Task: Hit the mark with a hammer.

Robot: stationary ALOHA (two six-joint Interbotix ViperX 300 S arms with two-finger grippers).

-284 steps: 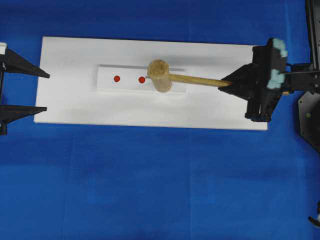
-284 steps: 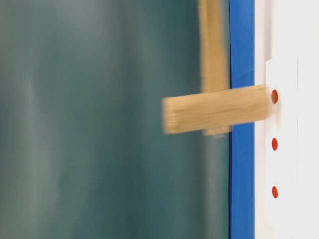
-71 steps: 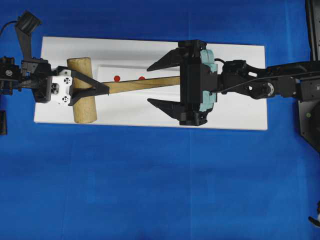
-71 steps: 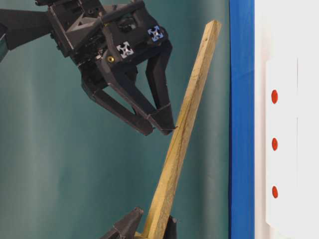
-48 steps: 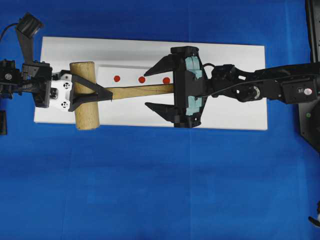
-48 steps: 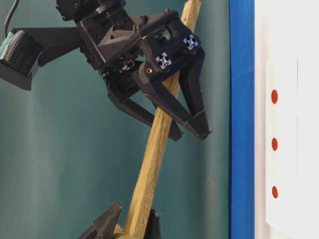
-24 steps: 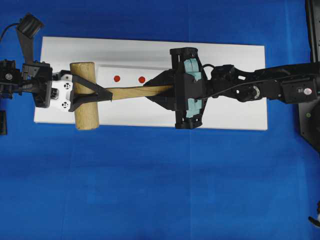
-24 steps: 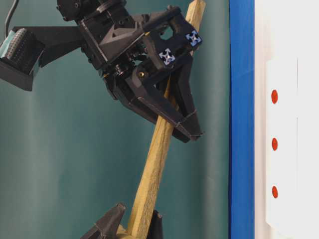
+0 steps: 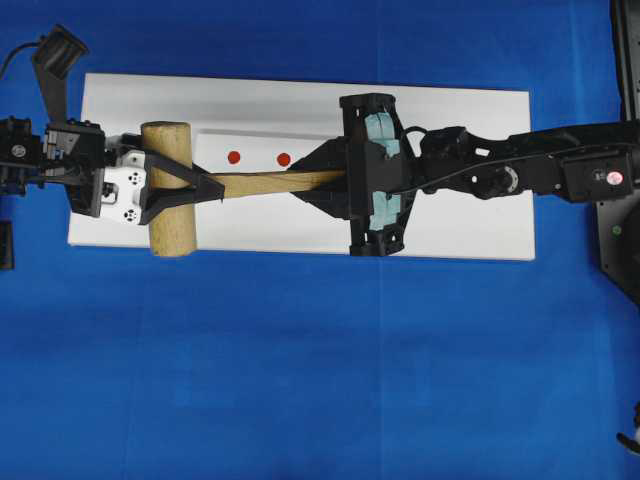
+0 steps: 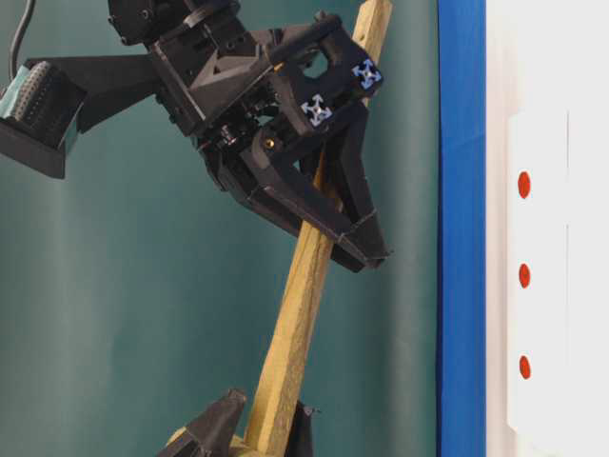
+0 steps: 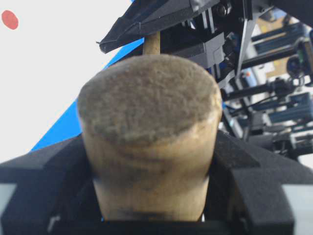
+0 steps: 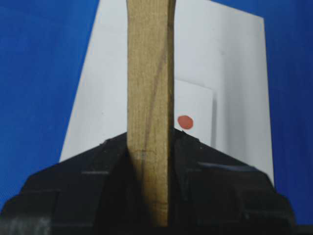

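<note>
Hammer [image 9: 175,190] clamped at head by left gripper [image 9: 205,186], handle pinched by right gripper [image 9: 305,185] above white board [image 9: 460,230]; mark hidden overhead (two red dots [image 9: 233,157] visible).

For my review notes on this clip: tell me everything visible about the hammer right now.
The hammer is a light wooden mallet with a thick cylindrical head, rough on its end face, and a long squared handle. It hangs tilted above the white board, touching nothing below. The left gripper holds it at the head; the right gripper is shut partway along the handle.
</note>
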